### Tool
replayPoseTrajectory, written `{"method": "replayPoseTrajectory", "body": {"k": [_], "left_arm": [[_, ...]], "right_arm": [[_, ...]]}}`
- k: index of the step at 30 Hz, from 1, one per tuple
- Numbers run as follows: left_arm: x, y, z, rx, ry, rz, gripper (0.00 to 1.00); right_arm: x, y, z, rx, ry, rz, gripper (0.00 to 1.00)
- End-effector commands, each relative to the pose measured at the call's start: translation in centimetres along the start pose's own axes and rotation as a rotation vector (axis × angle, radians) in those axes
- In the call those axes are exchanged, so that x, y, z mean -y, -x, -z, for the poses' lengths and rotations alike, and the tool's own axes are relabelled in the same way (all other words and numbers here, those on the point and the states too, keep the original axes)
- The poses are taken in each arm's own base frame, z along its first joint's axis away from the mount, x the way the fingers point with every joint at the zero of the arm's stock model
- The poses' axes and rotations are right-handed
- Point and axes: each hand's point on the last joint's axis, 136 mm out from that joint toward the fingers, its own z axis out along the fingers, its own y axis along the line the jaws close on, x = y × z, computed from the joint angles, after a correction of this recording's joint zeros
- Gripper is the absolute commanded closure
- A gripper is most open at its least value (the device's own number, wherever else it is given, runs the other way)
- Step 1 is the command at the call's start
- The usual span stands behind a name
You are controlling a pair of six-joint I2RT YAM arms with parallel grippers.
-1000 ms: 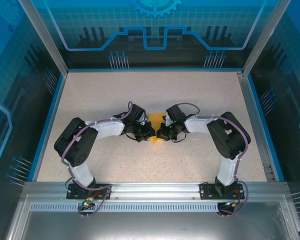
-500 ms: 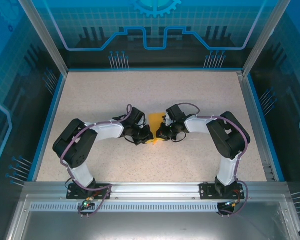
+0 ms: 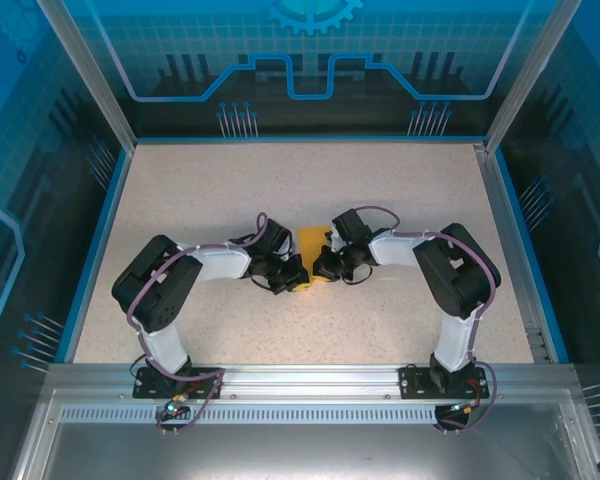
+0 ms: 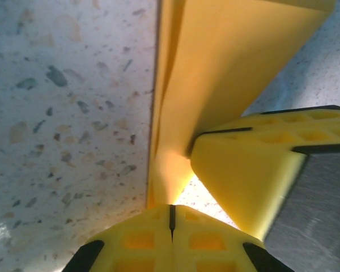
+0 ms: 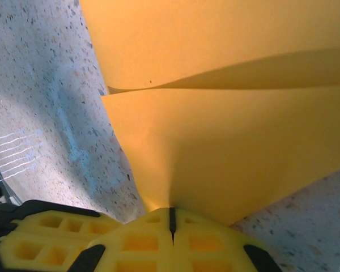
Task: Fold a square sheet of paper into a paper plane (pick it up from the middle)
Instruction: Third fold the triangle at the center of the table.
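Since a second ago the left arm (image 3: 215, 262) has drawn its wrist slightly toward the near rail, and the strip of orange showing between the two wrists has widened, while the right arm (image 3: 420, 250) looks unchanged. From overhead, the speckled table (image 3: 380, 190) carries both arms bent inward, so their wrists meet head to head near its middle. The orange sheet (image 3: 310, 242) is partly folded and sits between them, and most of it is hidden under the black wrist housings. That view also shows the left gripper (image 3: 298, 275) and right gripper (image 3: 320, 268) almost touching at the sheet's near end, though it cannot show how their jaws stand. The wrist cameras can. On the left wrist, the left gripper (image 4: 171, 214) has its yellow pads pressed together into a thin seam, with the sheet (image 4: 238, 62) rising out of it as an upright folded flap above the table. A yellow pad of the other gripper (image 4: 243, 175) sits just beside it, against the same flap. On the right wrist, the right gripper (image 5: 171, 218) is likewise clamped on the sheet (image 5: 226, 141) — here two overlapping layers show, with a soft crease line between them (something neither other view reveals). A second yellow pad lies at lower left.
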Motion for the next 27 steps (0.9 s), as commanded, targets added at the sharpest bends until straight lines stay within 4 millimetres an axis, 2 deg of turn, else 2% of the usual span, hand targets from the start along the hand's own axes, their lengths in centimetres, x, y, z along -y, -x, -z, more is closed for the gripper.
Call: {"method": "replayPoseTrajectory", "body": {"k": [1, 5, 8, 12, 16, 20, 27], "left_arm": [[0.0, -0.4, -0.6, -0.028, 0.001, 0.015, 1.0], [-1.4, -0.5, -0.6, -0.024, 0.073, 0.028, 1.0], [-2.6, -0.7, -0.4, -0.022, 0.147, 0.03, 1.0], [-4.0, -0.8, -0.2, -0.013, 0.213, 0.041, 1.0], [-4.4, -0.9, -0.2, -0.01, 0.234, 0.041, 1.0], [-4.2, -0.9, -0.3, -0.015, 0.242, 0.037, 1.0], [-4.4, -1.0, -0.3, -0.016, 0.261, 0.038, 1.0]], "right_arm": [[0.2, -0.1, -0.1, -0.024, 0.013, -0.025, 1.0], [-0.5, 0.2, 0.1, -0.015, 0.033, 0.038, 1.0], [-0.9, 0.7, 0.4, 0.002, 0.03, 0.149, 1.0], [-1.2, 1.8, 1.8, 0.059, 0.046, 0.266, 1.0], [-1.1, 2.6, 2.7, 0.076, 0.057, 0.294, 1.0], [-1.8, 1.9, 2.1, 0.041, 0.086, 0.316, 1.0], [-1.5, 0.3, 0.4, -0.022, 0.075, 0.32, 1.0]]}}
